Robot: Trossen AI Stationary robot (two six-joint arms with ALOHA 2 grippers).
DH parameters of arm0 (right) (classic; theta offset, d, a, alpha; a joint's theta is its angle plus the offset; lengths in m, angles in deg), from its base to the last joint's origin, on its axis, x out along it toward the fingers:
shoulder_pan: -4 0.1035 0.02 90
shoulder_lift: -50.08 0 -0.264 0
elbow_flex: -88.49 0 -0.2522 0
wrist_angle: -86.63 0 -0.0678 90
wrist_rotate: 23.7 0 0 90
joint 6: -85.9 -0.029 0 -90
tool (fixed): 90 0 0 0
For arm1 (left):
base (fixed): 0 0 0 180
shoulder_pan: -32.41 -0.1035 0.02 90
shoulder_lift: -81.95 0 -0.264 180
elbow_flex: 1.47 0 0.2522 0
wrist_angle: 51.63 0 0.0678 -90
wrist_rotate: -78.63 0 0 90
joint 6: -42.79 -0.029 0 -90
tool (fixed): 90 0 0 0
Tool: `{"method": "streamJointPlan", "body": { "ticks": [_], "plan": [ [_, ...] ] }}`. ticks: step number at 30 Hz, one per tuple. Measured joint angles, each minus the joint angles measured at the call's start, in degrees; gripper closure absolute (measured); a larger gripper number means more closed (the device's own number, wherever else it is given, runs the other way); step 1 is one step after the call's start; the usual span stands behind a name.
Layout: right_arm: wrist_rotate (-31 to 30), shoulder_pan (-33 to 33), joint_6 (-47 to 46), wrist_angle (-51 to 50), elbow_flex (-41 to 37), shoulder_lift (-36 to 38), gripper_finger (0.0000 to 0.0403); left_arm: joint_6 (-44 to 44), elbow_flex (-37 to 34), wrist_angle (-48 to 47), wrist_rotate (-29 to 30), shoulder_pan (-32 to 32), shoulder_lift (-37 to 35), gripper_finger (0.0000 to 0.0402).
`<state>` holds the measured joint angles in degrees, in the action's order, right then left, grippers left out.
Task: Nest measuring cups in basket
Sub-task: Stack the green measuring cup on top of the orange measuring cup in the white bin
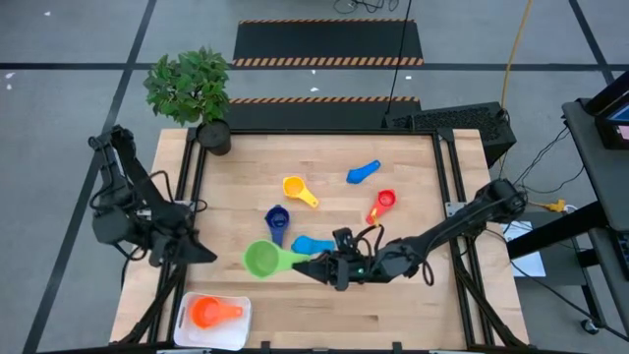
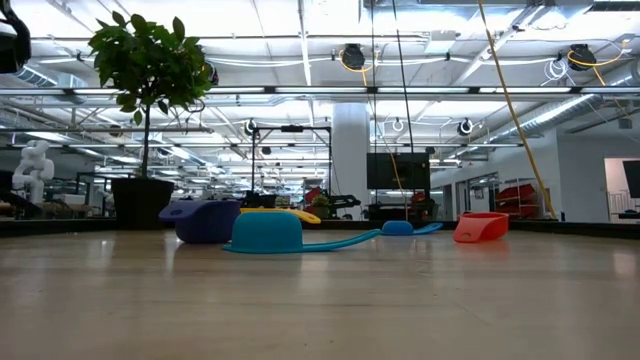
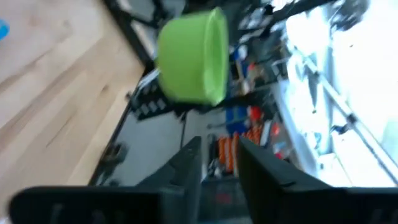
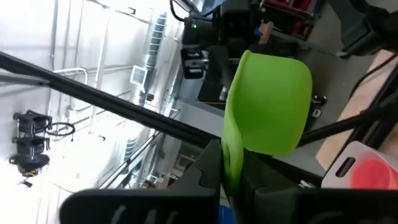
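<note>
Right claw [image 1: 329, 267] is clamping the green measuring cup [image 1: 261, 259] by its flat handle, fingers pinched shut on it. Right wrist view confirms this: the handle is sitting between the two fingers, with the bowl sticking out ahead. Holding by the handle is keeping the bowl free, which I'd judge is what you want for dropping it over or into another cup. The cup is sitting over the front-middle of the bench [image 1: 413, 305], off to the right of the basket [image 1: 187, 317], and likely lifted, since the low view is not showing it among the cups on the surface.

Left claw [image 1: 201, 254] is moving at the left edge of the bench, fingers [image 3: 186, 163] parted a little, holding nothing. Its camera is looking across at the green cup, well apart.

Containers:
- White basket at the front-left corner is holding one orange cup [image 1: 209, 312], handle pointing right. Nothing else in it.
- Green cup bowl is looking empty.

Still loose on the bench:
- yellow cup [image 1: 298, 189]
- dark blue cup [image 1: 277, 218]
- light blue cup [image 1: 313, 244] just beside the claw
- blue scoop [image 1: 363, 174]
- red cup [image 1: 382, 203]

Potted plant [image 1: 192, 90] is at the back-left corner, not involved.
</note>
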<state>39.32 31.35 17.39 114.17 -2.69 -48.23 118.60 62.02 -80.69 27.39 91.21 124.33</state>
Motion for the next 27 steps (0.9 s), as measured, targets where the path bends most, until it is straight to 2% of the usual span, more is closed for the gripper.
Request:
{"method": "streamJointPlan", "body": {
  "ticks": [4,8,21,27],
  "plan": [
    [-0.1,-0.1,2.0,3.8,0.0,-1.5,0.0403,-4.6,0.0,5.3,1.4,0.0,0.1,0.0241],
    [-0.3,-0.1,2.0,4.2,0.1,-2.6,0.0403,-8.0,0.0,8.5,3.0,-0.5,0.4,0.0211],
    [-6.2,0.9,10.0,8.4,0.1,-2.6,0.0403,-9.2,0.0,5.7,3.5,-5.7,0.4,0.0204],
    [-6.3,0.9,13.7,11.1,0.1,-2.6,0.0403,-11.7,0.0,5.7,3.3,-9.5,0.4,0.0204]
  ]
}}
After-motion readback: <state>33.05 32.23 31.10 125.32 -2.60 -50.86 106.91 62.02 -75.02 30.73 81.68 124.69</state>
